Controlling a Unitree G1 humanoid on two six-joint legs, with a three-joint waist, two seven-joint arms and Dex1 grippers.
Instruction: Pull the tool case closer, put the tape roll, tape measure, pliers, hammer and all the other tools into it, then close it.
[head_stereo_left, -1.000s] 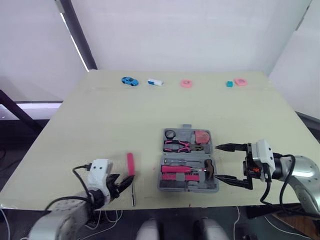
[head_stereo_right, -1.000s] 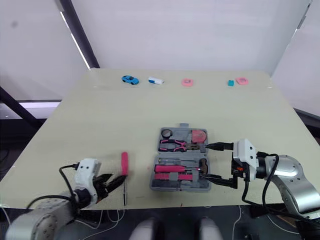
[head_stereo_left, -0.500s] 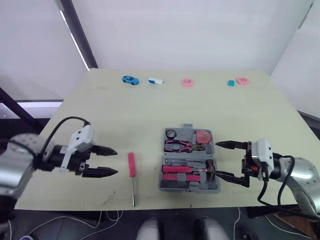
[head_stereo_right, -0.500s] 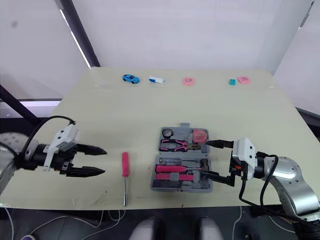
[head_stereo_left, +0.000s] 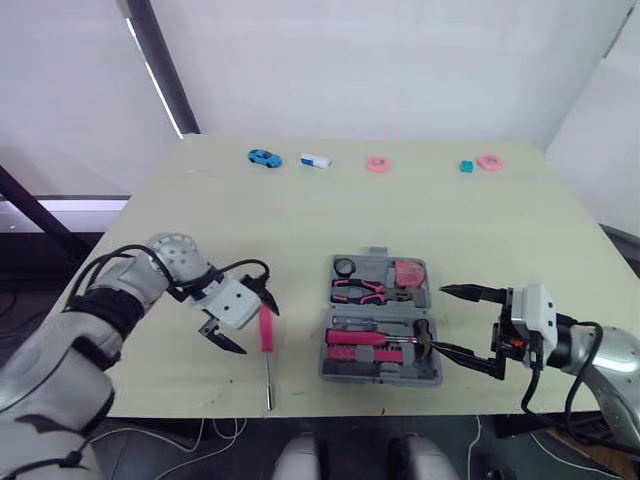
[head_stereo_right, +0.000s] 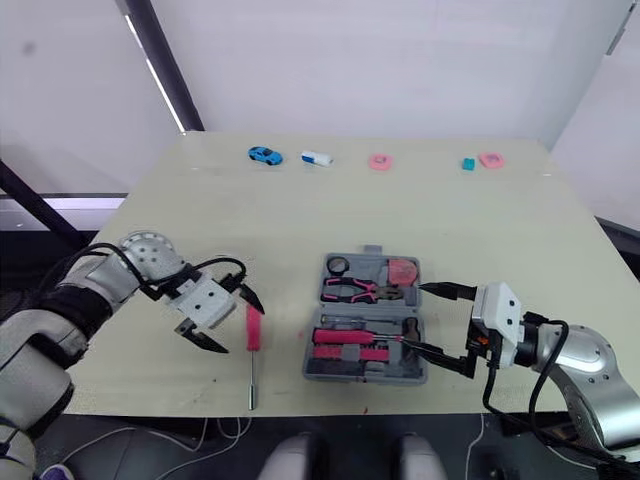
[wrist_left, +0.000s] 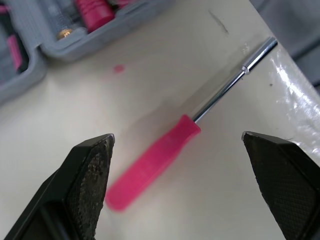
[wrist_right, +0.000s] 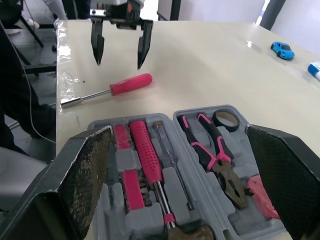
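The left gripper (head_stereo_left: 258, 331), fingers spread wide, is poised at the pink handle of a screwdriver (wrist_left: 165, 152), the one tool we see lying loose, on the table (head_stereo_left: 300, 220) near its front edge and just left of the tool case (head_stereo_left: 380, 378). The case lies open, with the tape roll (head_stereo_left: 343, 267), tape measure (head_stereo_left: 408, 272), pliers (head_stereo_left: 362, 292) and hammer (head_stereo_left: 375, 338) seated in their moulded slots. At the case's right edge the right gripper (head_stereo_left: 441, 320) waits, also wide open and empty. We judge the packing nearly done: the next move calls for closing on the handle, carrying the screwdriver right into a free slot, then folding the lid shut.
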